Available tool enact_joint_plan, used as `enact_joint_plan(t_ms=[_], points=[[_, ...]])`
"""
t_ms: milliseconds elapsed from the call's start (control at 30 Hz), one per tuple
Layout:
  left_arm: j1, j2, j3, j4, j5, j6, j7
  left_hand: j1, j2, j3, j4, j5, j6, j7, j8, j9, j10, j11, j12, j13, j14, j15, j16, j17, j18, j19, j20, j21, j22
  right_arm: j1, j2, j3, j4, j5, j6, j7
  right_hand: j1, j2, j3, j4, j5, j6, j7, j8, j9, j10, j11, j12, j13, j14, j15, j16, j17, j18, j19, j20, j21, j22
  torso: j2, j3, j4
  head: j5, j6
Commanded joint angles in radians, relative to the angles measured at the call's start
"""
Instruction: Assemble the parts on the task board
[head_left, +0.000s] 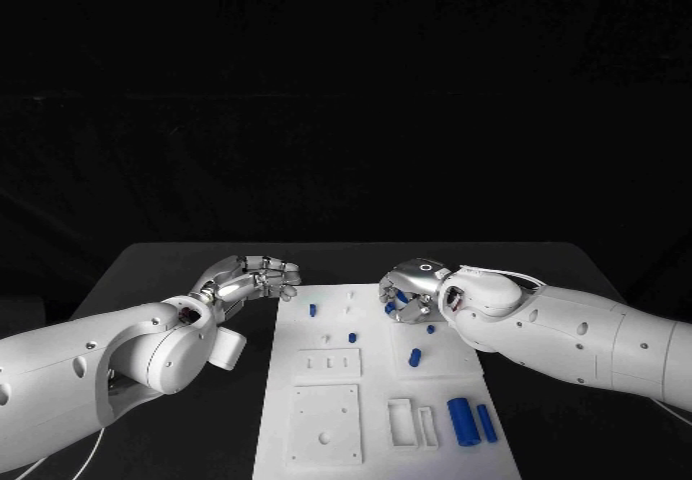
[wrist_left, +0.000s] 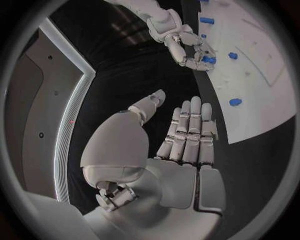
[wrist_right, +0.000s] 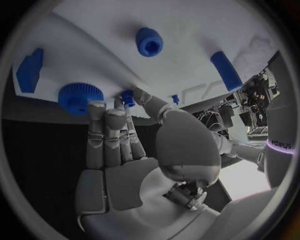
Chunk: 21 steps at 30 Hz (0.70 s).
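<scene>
At the far right of the task board (head_left: 325, 440), a small blue part (wrist_right: 128, 96) is pinched at the fingertips of the right hand (head_left: 411, 290).

A pick-up or placing step is judged to be in hand; a matching socket must be found next and the part lowered upright. Other blue parts (head_left: 464, 420) lie near the board's near edge. The left hand (head_left: 257, 279) is held beside the board, fingers straight and pressed together, holding nothing.
</scene>
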<state>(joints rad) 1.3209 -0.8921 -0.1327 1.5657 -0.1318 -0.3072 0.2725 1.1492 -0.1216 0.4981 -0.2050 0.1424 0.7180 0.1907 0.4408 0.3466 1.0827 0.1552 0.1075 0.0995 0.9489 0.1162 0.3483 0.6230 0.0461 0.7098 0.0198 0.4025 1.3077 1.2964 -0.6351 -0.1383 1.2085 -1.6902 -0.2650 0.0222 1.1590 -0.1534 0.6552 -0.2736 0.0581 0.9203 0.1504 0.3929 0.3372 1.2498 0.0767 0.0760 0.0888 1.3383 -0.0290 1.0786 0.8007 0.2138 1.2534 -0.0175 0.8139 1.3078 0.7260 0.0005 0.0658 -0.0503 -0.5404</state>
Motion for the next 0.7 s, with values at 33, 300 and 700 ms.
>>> enact_joint_plan(t_ms=[33,300,700], points=[[0.003,0.001,0.001,0.003,-0.004,0.014,0.005,-0.01,0.001,-0.001,-0.007,0.002,0.008,0.006,-0.006,0.001,0.003,0.0,-0.004,-0.002,0.001,0.006,-0.004,0.001,0.006,0.004,0.001,-0.002,0.012,-0.002,0.001,-0.002,0.0,-0.032,0.028,-0.008,-0.012,-0.002,0.01,0.001,-0.003,0.009,-0.002,0.003,0.002,0.019,0.0,0.008,0.005,-0.01,-0.007,0.006,-0.004,0.048,0.0,-0.008,0.008,0.024,0.003,-0.0004,0.0014,-0.001,-0.001],[0.004,0.0,0.001,0.006,-0.004,0.015,0.004,-0.01,0.001,0.001,-0.009,0.002,0.007,0.007,-0.007,0.002,0.003,0.0,-0.005,-0.002,0.001,0.006,-0.005,0.002,0.007,0.004,0.001,-0.002,0.012,-0.003,0.004,-0.002,-0.001,-0.05,0.036,-0.016,-0.02,0.002,0.031,0.012,-0.006,0.03,-0.011,0.011,0.009,0.044,-0.01,0.014,0.02,-0.013,-0.017,0.013,-0.014,0.048,-0.002,-0.006,0.021,0.023,0.008,0.0,0.0004,0.001,0.0],[0.005,-0.001,0.001,0.002,-0.004,0.015,0.003,-0.011,0.0,0.002,-0.011,0.002,0.007,0.007,-0.009,0.002,0.003,0.0,-0.007,-0.002,0.002,0.006,-0.006,0.002,0.007,0.004,0.002,-0.002,0.013,-0.004,0.001,-0.001,0.015,-0.073,-0.014,-0.047,-0.003,0.011,0.112,0.032,-0.009,0.069,-0.028,0.031,0.029,0.09,-0.03,0.03,0.052,-0.019,-0.037,0.025,-0.025,0.048,-0.005,-0.011,0.045,0.022,0.012,-0.0003,0.0006,0.001,0.004]])
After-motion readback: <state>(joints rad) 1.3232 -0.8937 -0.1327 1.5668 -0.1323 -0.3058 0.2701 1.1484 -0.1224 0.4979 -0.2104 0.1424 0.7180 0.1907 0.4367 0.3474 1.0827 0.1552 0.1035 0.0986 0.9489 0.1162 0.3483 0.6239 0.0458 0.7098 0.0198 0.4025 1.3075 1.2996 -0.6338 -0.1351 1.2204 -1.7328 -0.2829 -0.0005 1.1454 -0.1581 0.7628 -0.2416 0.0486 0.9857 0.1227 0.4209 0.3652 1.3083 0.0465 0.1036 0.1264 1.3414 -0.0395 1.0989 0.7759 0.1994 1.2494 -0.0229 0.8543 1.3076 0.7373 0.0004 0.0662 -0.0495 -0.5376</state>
